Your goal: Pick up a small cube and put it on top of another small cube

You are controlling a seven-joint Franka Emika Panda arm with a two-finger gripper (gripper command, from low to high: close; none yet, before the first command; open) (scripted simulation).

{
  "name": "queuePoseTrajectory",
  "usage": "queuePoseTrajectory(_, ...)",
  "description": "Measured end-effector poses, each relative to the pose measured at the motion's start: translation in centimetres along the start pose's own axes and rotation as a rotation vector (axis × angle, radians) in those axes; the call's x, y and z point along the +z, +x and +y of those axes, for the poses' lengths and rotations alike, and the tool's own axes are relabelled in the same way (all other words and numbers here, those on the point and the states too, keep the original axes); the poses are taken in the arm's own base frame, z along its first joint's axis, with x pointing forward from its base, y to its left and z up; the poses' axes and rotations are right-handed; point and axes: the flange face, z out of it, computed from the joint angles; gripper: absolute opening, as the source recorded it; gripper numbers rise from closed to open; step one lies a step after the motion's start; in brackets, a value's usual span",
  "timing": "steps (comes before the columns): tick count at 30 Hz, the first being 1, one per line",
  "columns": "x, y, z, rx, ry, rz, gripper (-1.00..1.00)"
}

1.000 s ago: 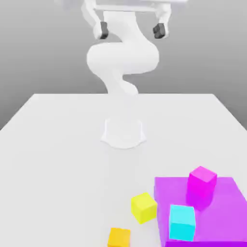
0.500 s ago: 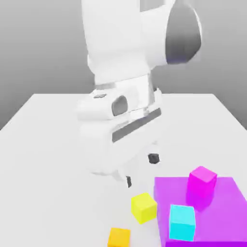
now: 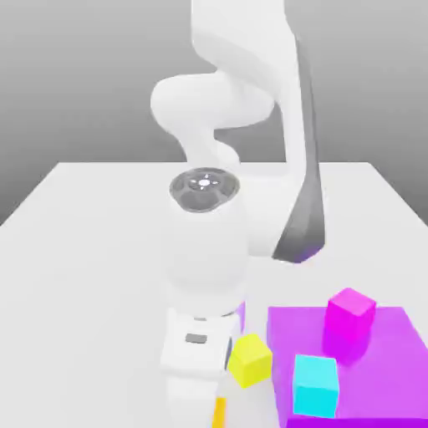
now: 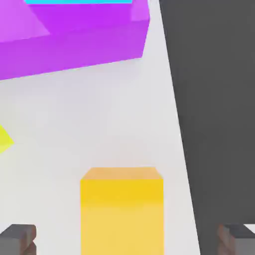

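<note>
While my arm (image 3: 209,251) bends low over the near edge of the white desk (image 3: 84,251), my gripper (image 4: 127,239) hangs spread wide over the orange cube (image 4: 122,209), its two dark fingertips (image 4: 17,239) standing apart on either side of the cube with clear gaps, touching nothing. The orange cube rests on the desk between those fingertips, and in the exterior view just a thin orange sliver of it (image 3: 219,411) peeks out beside my wrist. The yellow cube (image 3: 249,359) sits on the desk just beside my hand, on the exterior view's right, close to the corner of the large purple block (image 3: 393,368). On top of that block stand a magenta cube (image 3: 349,322) toward the back and a cyan cube (image 3: 316,384) toward the front. From my hand camera, the purple block (image 4: 74,45) lies beyond the orange cube, across bare desk.
</note>
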Motion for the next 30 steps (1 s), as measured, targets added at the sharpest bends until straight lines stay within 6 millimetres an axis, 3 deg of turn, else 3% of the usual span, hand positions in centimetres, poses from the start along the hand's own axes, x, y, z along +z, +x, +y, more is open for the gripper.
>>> queuePoseTrajectory(1,1.1,-0.1,0.0,0.0,0.001,-0.001,-1.0)
queuePoseTrajectory(8,1.3,-0.1,-0.1,0.0,0.002,-0.002,-1.0)
queuePoseTrajectory(13,-4.5,0.3,-0.4,-0.005,0.007,-0.001,-1.0)
queuePoseTrajectory(22,-15.5,7.7,-10.0,-0.111,0.013,-0.001,-1.0)
queuePoseTrajectory(24,-14.7,8.2,-10.8,-0.118,0.008,-0.001,-1.0)
queuePoseTrajectory(26,-12.1,8.2,-10.9,-0.116,0.006,-0.002,-1.0)
queuePoseTrajectory(27,-11.0,8.2,-10.9,-0.115,0.005,-0.002,1.0)
queuePoseTrajectory(30,-11.0,8.2,-10.9,-0.115,0.005,-0.002,1.0)
